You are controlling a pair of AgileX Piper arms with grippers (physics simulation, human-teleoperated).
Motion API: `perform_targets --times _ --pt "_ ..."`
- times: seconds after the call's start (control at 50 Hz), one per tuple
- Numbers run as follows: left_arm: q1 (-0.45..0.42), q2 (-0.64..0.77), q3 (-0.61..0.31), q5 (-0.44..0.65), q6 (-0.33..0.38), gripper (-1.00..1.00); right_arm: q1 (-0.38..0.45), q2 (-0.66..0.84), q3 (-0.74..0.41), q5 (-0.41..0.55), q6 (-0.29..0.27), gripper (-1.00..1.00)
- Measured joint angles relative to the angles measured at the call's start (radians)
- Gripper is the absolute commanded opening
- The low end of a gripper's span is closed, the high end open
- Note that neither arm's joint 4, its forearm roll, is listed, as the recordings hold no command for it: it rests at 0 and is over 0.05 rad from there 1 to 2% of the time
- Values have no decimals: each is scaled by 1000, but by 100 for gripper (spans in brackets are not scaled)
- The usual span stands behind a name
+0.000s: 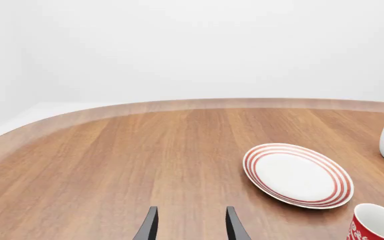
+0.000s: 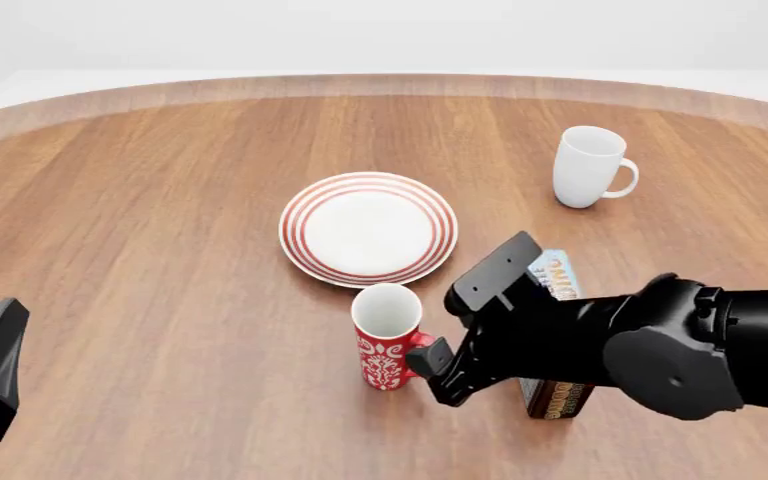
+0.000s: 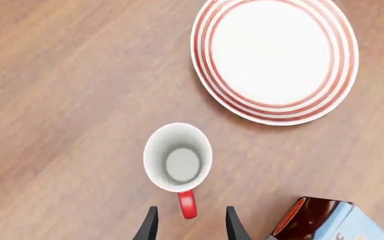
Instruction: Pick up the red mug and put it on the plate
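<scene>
— Where's the red mug (image 2: 387, 348) at?

— Upright on the counter (image 2: 157, 250), just beside the near rim of the plate (image 2: 368, 228) but not on it. So nothing is delivered yet.

— And the right claw (image 3: 188, 226)?

— Spread, looking straight down, its two fingers either side of the mug's loop handle (image 3: 187, 204). I can't tell whether they touch it; I'd say the grasp isn't made.

— So what's left?

— Nearly all of it, I reckon: pinch, lift, carry the short way over, set down. A blue-and-brown carton (image 2: 554, 340) stands close under that arm.

— The left claw (image 1: 189, 227)?

— Spread too, empty, well off to the side. The white mug (image 2: 590, 167) sits far beyond the plate.
</scene>
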Motion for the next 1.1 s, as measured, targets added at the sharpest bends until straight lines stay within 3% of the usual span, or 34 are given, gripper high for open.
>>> perform_targets --times 1.1 --pt "0 0 0 0 0 100 13 128 30 -112 32 100"
